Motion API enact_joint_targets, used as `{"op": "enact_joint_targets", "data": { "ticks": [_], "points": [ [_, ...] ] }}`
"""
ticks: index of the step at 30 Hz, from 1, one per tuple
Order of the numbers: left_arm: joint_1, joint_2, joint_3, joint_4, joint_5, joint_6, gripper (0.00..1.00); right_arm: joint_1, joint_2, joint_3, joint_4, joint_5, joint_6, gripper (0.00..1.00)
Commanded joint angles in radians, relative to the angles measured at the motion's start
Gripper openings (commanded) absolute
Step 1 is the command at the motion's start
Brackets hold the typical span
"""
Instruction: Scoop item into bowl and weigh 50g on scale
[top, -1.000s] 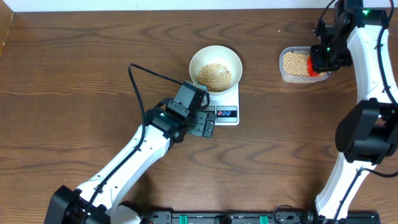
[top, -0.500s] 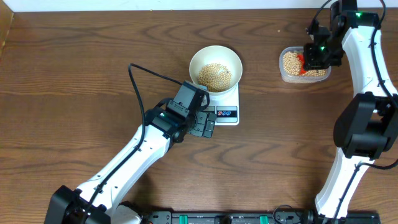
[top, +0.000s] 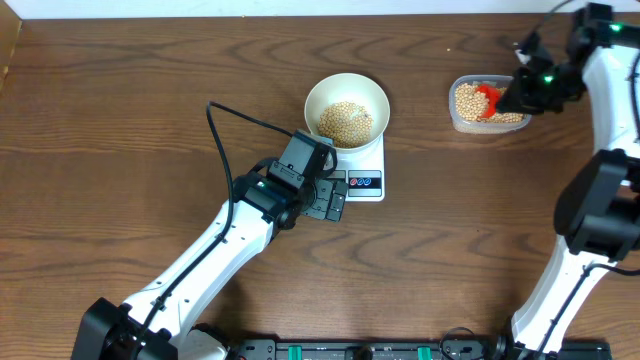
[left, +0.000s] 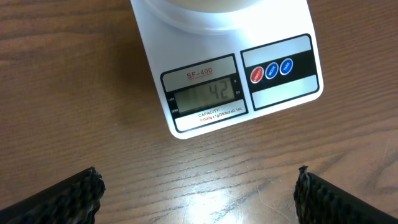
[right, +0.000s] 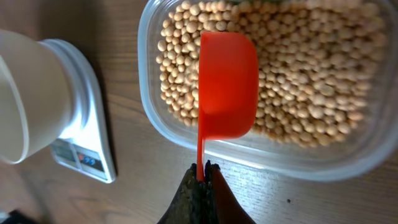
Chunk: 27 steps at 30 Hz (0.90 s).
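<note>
The white bowl (top: 314, 96) stands on the white scale (top: 366, 184) and holds a heap of beige beans (top: 346, 121). The scale's display (left: 204, 96) reads 42. My left gripper (top: 335, 204) rests just in front of the scale, open, with nothing between its fingers (left: 62, 199). My right gripper (right: 203, 167) is shut on the thin handle of a red scoop (right: 227, 87). The scoop (top: 487, 97) hangs over the beans (right: 311, 81) in a clear tub (top: 459, 121) at the back right. No beans show on the scoop's visible face.
The right wrist view also shows the bowl (right: 18, 99) and the scale (right: 81, 146) to the tub's left. A black cable (top: 225, 120) loops from the left arm across the wood. A dark rail (top: 360, 350) runs along the table's front edge.
The right arm has swung out to the right, and the red scoop now shows over the tub's middle. The left arm, bowl and scale have not moved.
</note>
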Motion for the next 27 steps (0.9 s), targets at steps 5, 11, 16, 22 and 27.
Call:
{"op": "enact_joint_targets", "data": {
  "ticks": [5,11,16,22,27],
  "points": [
    [0.002,-0.008,-0.008,0.001,-0.013,0.005,1.00,-0.103,-0.006,0.002,-0.044,-0.210,-0.105,0.01],
    [0.002,-0.008,-0.008,0.001,-0.013,0.005,1.00,-0.129,-0.017,0.002,-0.079,-0.232,-0.153,0.01],
    [0.002,-0.008,-0.008,0.001,-0.013,0.005,1.00,-0.143,-0.033,0.002,-0.092,-0.236,-0.162,0.01],
    [0.002,-0.008,-0.008,0.001,-0.013,0.005,1.00,-0.164,-0.038,0.002,-0.126,-0.274,-0.185,0.01],
    [0.002,-0.008,-0.008,0.001,-0.013,0.005,1.00,-0.185,-0.038,0.002,-0.150,-0.308,-0.215,0.01]
  ]
}}
